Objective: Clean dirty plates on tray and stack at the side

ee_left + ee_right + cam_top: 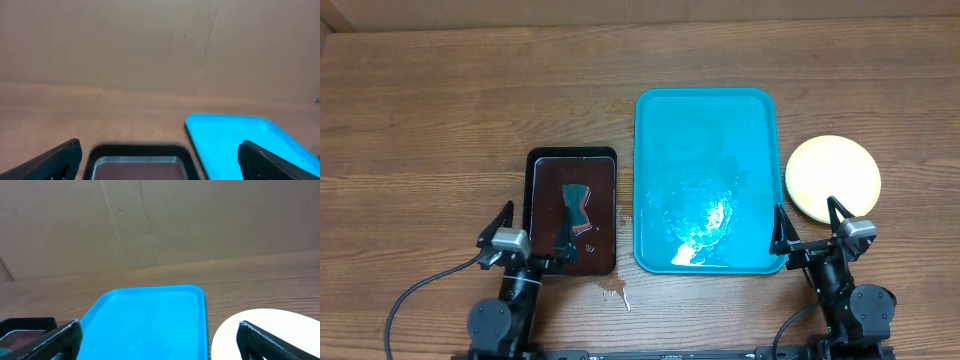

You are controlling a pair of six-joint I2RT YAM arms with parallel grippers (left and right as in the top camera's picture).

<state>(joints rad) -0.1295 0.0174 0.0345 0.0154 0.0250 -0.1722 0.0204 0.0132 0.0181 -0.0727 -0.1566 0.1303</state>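
Overhead: left gripper (533, 232) still moving and right gripper (807, 226) parked at the near edge of the wooden table (420, 120), both spread wide, grasping nothing. Between the two, ahead and left of the right gripper, the turquoise tray (705, 95), bare of plates and glinting wet. Ahead of the right gripper's right finger, just off the tray's rim, the plates (833, 178): only one pale yellow face showing, any others beneath hidden from this angle. Judged to be put there as the finished stack, off to the side as the task asks. Directly ahead of the left gripper, a black tray (570, 153) holding a dark teal object (576, 205), too unclear to name, perhaps the wiping tool. Just right of the left gripper, a small brown smear (613, 290) on the wood.

Left wrist: left gripper (159, 150) open, empty, with the black tray (140, 148) framed between the fingers and the turquoise tray (235, 132) beyond the right finger. No plate visible here.

Right wrist: right gripper (159, 330) released, empty. Turquoise tray (150, 315) ahead, nothing on it; pale plate rim (265, 325) low beside the right finger; black tray's corner (25, 325) far left.

Counted: two grippers, one turquoise tray, one black tray, one plate face in sight, one smear.
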